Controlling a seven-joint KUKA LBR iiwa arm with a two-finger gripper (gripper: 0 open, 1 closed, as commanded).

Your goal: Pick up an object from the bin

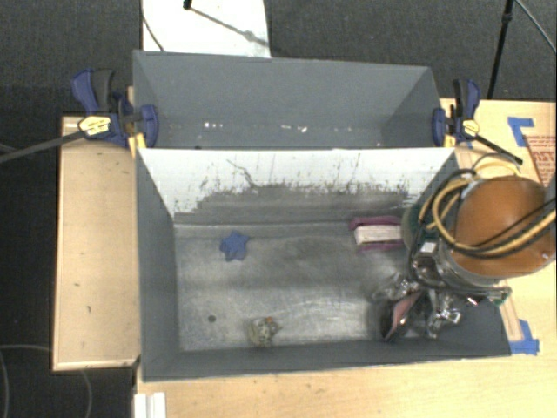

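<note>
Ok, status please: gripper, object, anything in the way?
Gripper low in bin's right front corner, grasp unclear. Pink block nearest, behind it. Blue scrap, grey lump farther left.

Arm (492,225): cut off at right edge, covers right front corner of bin (157,259). Pink box (376,233): right end hidden behind arm. Mottled lump (263,329): too small to identify. Dark shape (393,320) by gripper (416,313): object or gripper part, cannot tell.

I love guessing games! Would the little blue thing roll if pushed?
The blue thing looks flattish with ragged edges, so it would probably slide, not roll. It is small, so likely light. Stiff or floppy, I cannot tell.
</note>
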